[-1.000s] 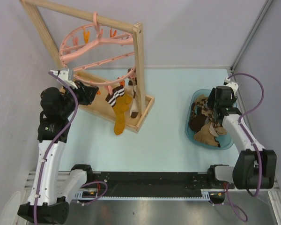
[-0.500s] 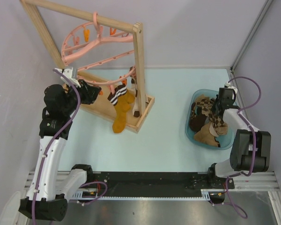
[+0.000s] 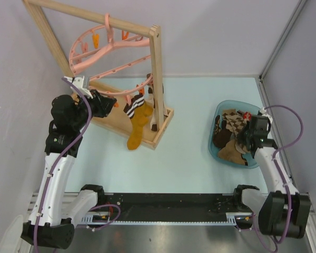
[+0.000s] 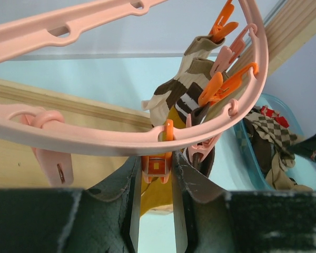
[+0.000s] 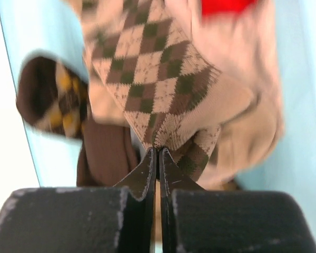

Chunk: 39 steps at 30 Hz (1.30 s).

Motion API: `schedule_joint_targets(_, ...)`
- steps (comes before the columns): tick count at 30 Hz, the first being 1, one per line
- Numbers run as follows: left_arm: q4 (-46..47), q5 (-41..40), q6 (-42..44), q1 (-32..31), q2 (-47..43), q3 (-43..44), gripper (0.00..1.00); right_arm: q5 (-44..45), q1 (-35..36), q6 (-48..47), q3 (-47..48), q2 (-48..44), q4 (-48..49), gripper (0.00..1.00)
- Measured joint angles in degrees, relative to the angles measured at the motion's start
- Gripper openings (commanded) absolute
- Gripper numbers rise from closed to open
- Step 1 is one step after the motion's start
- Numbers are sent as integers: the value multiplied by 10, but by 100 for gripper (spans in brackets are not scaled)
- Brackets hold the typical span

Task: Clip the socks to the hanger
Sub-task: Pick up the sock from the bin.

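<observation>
Left gripper (image 4: pixel 156 162): left of centre, jaws pinched on an orange clip (image 4: pixel 167 130) under the hanger's ring.
Hanger (image 4: pixel 95 141): upper left, hung on the wooden rack (image 3: pixel 157 74).
Mustard sock (image 3: pixel 137 129): clipped, dangling beside the rack post.
Tub (image 3: pixel 213 146): right side, loose socks (image 3: pixel 229 150) inside.
Right gripper (image 5: pixel 157 153): over the tub, jaws closed on the argyle sock (image 5: pixel 147 74) edge.

A pale mint surface (image 3: pixel 200 100) runs back to plain lavender-grey walls (image 3: pixel 216 37). A slim metal post (image 3: pixel 284 37) marks the right corner. A wooden rack frame (image 3: pixel 157 68) stands at rear left. The light looks soft and even, possibly from overhead.
</observation>
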Motion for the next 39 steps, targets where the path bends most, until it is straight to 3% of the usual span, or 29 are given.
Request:
schedule_joint_targets(3,2,1,-3,-4,0,0,6,-28,5,37,-43,-65,-41,21)
schedule_joint_targets(4,2,1,-4,-6,0,0,6,-40,9,50,-58,-96,-62,32)
schedule_joint_targets(7,3,1,-5,-9,1,0,6,-53,28,81,-74,-176,-111,44)
schedule_joint_targets(12,3,1,-5,-11,2,0,6,-34,45,102,-75,-298,-117,54)
schedule_joint_targets(14,3,0,-5,-11,2,0,6,-21,47,97,-73,-298,-96,56)
schedule_joint_targets(25,-17,-2,-4,-12,8,17,5,101,150,-50,74,44,40,55)
schedule_joint_targets(35,-25,-2,-4,-13,10,20,5,104,73,-105,92,198,104,52)
schedule_joint_targets(39,-26,-2,-4,-13,12,20,5,85,67,-115,94,243,111,44)
